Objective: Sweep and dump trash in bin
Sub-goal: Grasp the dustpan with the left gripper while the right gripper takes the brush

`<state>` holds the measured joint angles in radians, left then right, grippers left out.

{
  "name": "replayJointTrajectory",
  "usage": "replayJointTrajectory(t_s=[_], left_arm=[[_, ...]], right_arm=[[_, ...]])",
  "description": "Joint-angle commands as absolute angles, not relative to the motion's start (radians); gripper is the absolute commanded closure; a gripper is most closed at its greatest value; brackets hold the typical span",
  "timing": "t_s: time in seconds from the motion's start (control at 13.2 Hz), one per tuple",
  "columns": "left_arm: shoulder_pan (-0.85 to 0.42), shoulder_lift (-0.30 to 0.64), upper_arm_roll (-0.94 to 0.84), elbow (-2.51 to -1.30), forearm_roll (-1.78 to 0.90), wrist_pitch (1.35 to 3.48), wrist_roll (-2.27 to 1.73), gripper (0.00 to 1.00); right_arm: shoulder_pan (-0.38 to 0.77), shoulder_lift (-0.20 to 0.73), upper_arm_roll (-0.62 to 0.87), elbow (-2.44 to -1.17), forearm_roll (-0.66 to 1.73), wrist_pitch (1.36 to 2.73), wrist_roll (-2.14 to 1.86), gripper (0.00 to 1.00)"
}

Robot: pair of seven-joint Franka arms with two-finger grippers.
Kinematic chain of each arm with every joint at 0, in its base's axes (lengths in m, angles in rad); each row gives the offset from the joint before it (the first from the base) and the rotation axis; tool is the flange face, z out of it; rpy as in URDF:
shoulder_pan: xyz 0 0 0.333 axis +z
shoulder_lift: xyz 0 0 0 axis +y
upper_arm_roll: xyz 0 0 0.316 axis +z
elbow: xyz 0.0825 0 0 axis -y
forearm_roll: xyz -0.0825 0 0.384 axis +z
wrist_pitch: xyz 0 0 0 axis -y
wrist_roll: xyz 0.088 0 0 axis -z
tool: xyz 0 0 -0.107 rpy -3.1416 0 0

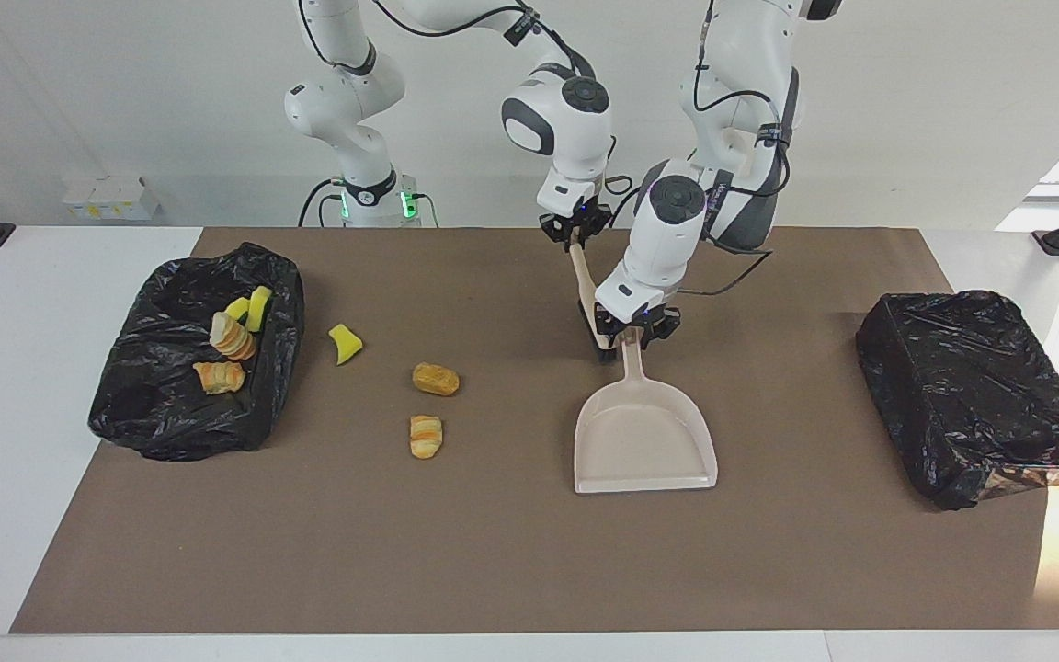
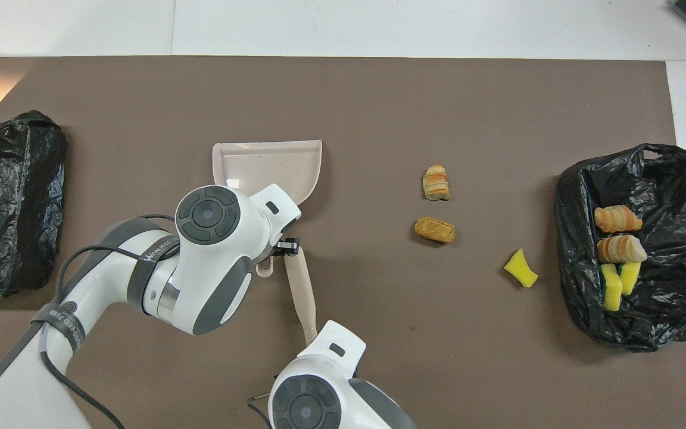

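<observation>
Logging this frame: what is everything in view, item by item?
dustpan: 1, beige, mid-mat, mouth away from the robots
brush: 1, beige handle, dark head, tilted beside the dustpan's handle
loose rolls: 2, one tan-orange striped, one plain golden-brown, on the mat between the dustpan and the filled bag
loose wedge: 1, yellow, on the mat beside the filled bag
bagged trash: 4, two yellow wedges and two rolls, in the filled bag
filled bag: 1, black, right arm's end
other bag: 1, black, left arm's end
mat: 1, brown, on the table
table: 1, white
left tool: at the dustpan's handle
right tool: shut on the brush's handle
</observation>
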<state>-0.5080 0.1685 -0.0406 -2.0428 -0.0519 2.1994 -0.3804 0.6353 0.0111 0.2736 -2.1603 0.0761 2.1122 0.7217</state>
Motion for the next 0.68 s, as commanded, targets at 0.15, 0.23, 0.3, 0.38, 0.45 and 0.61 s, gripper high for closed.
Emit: replayJointTrajectory(t_s=[0.15, 0.23, 0.3, 0.38, 0.45, 0.61], left_arm=[[-0.526, 0.138, -0.026, -2.085, -0.051, 2.221, -0.394, 0.42], [-0.528, 0.138, -0.026, -2.085, -0.051, 2.221, -0.394, 0.45], [-0.528, 0.138, -0.026, -2.085, -0.051, 2.221, -0.394, 0.48], [-0.528, 0.138, -0.028, -2.085, -0.051, 2.218, -0.394, 0.63], [-0.528, 0.137, -0.028, -2.085, -0.051, 2.209, -0.394, 0.83], [-0.526, 0.136, -0.026, -2.077, -0.051, 2.207, -0.384, 1.0]], right_arm=[[0.499, -0.175, 0.272, -2.22, 0.107, 1.886, 0.692, 1.0], [0.47, -0.199, 0.27, -2.239, 0.097, 1.875, 0.692, 1.0], [0.439, -0.216, 0.271, -2.241, 0.091, 1.873, 0.701, 1.0], [0.424, -0.218, 0.27, -2.243, 0.069, 1.875, 0.768, 1.0], [0.399, -0.218, 0.27, -2.247, 0.004, 1.873, 0.8, 1.0], [0.361, -0.227, 0.27, -2.275, -0.041, 1.873, 0.808, 1.0]])
